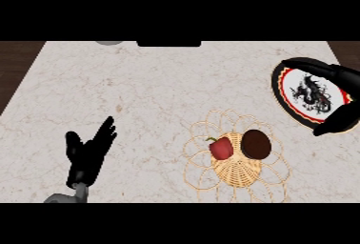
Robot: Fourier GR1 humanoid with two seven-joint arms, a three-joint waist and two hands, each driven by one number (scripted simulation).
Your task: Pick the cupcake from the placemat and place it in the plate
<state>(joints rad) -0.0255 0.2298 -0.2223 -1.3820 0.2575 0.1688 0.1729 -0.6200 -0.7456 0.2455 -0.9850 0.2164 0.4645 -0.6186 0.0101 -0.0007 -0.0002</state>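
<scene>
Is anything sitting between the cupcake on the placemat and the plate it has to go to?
Nothing on the counter between the cupcake and the plate. The red pepper lies on its far side. The right hand overlaps the plate's right part.

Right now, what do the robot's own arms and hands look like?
The left hand is matte black with slim fingers and a thumb, on a short grey forearm stub at the lower edge. The right hand shows only as a thick, glossy black curved shape; no cables or markings visible.

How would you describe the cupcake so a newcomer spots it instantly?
On the marble counter, find the woven wicker placemat at lower right. Two things sit on it: the cupcake is the dark brown round one, right of the red pepper.
</scene>
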